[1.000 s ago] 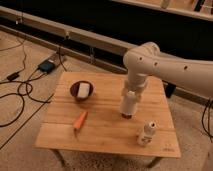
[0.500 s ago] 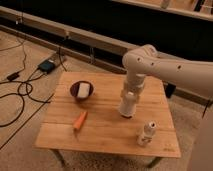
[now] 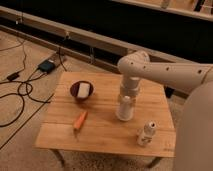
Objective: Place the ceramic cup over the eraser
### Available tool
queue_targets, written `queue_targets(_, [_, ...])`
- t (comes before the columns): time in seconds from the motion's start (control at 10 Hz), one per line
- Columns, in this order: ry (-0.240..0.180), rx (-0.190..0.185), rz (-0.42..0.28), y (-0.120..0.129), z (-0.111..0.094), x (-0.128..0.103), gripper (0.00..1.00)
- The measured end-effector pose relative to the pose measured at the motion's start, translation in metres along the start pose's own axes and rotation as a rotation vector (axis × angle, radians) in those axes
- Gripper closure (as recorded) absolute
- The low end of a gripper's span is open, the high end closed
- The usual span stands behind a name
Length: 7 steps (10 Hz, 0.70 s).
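The jaws are shut, and my gripper hangs straight down over the right-hand middle of the table, right on top of the ceramic cup, which sits upright on the wood; whether I am gripping it or merely touching, I cannot say. The white eraser lies in the dark bowl, not under the cup. The dark bowl sits toward the far left corner; the orange carrot lies nearer the front left; the small white bottle stands by the front right corner.
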Motion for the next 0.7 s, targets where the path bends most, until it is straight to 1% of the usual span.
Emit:
queue_targets(0.1, [-0.014, -0.004, -0.011, 0.002, 0.004, -0.003, 1.00])
queue_targets(0.3, [-0.024, 0.001, -0.028, 0.004, 0.011, -0.003, 1.00])
queue_targets(0.5, [-0.022, 0.016, -0.033, 0.001, 0.017, -0.001, 0.84])
queue_targets(0.7, [-0.020, 0.024, -0.029, -0.001, 0.021, 0.001, 0.64])
